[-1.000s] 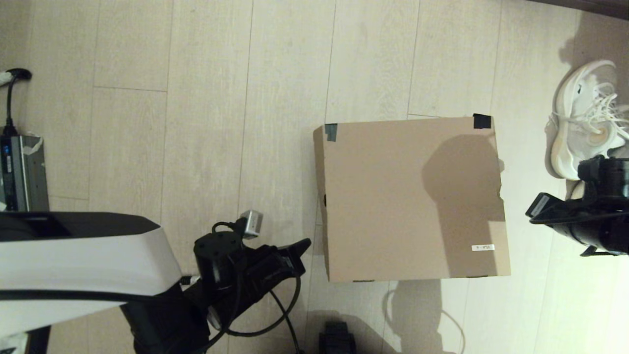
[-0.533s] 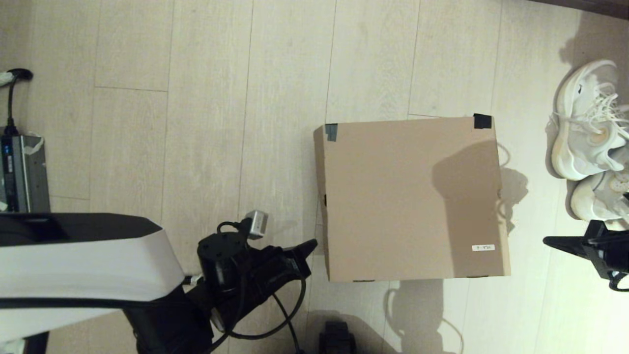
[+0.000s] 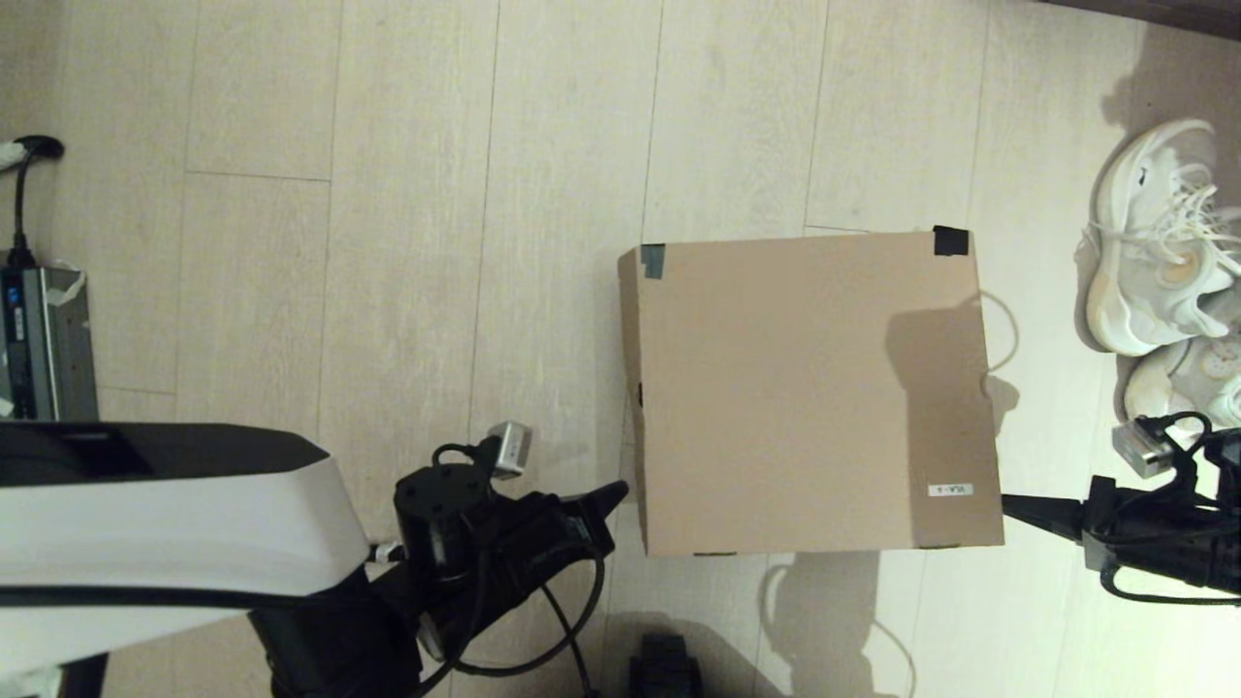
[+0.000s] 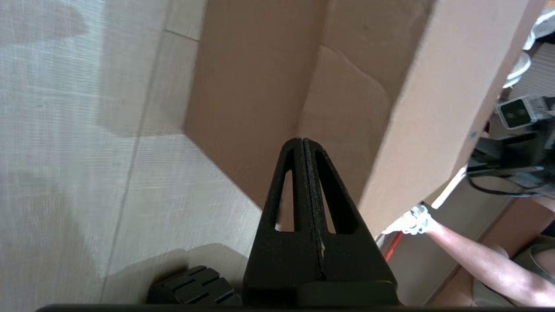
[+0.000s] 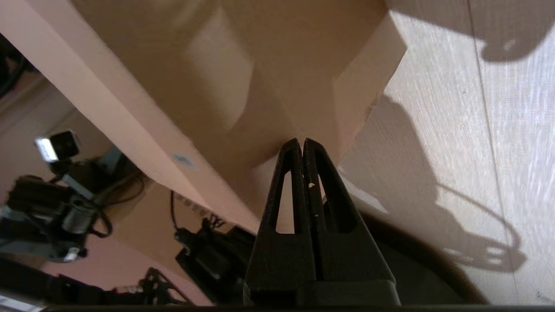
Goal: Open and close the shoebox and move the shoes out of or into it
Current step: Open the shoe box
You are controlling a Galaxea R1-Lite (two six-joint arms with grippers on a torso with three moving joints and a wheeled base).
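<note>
Open the plain brown cardboard shoebox (image 3: 810,388) from both sides.
Slide the empty, closed left gripper (image 3: 613,496) and right gripper (image 3: 1013,504) evenly under its lid edges.

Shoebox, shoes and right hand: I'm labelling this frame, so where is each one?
shoebox (image 3: 776,388): head view, middle of the closed lid.
shoes (image 3: 1149,247): head view, laces of the farther white sneaker, on the floor right of the box.
right hand (image 3: 1013,504): head view, shut fingertips by the box's near right corner.

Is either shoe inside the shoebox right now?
No: the head view shows both shoes lying on the floor to the right of the shoebox, whose lid is shut.
</note>
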